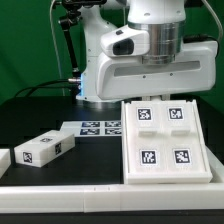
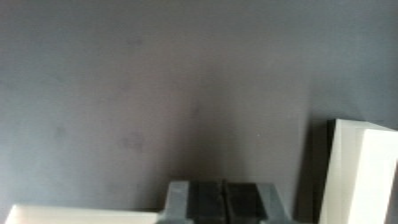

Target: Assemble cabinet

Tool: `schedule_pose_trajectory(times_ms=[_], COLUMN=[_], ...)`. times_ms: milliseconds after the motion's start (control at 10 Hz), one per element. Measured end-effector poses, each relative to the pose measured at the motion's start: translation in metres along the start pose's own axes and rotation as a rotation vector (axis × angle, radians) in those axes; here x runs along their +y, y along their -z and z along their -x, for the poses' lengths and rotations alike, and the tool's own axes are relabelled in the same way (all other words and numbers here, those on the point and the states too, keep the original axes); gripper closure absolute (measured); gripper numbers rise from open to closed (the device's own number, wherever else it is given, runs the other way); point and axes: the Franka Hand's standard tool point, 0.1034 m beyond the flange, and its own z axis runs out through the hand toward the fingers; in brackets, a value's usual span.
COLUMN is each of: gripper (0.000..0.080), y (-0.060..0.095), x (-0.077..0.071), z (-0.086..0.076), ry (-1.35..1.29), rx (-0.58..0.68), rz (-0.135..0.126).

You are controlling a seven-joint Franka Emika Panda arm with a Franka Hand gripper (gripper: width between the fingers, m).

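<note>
The cabinet body [image 1: 165, 140], a large white box with four tagged recessed panels, stands on edge at the exterior view's right. A smaller white tagged piece [image 1: 45, 150] lies at the left, and another white piece [image 1: 4, 160] shows at the left edge. The arm's white hand [image 1: 150, 70] hangs just behind the box, and its fingers are hidden there. In the wrist view my gripper [image 2: 224, 203] has its dark pads together with nothing between them, over bare grey table. A white part's edge [image 2: 365, 170] stands close beside the fingers.
The marker board [image 1: 100, 127] lies flat on the table between the small piece and the cabinet body. A white strip [image 2: 80, 213] shows low in the wrist view beside the fingers. The robot's base stands behind the board.
</note>
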Motion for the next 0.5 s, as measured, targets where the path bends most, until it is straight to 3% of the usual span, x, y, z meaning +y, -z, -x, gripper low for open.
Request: schedule_pose_trajectory(times_ms=[300, 500], gripper=[0.0797, 0.0797], y=[0.001, 0.015], x=[0.001, 0.007], z=[0.0, -0.004], ry=[0.003, 0.008], rx=[-0.002, -0.029], rz=[0.0, -0.001])
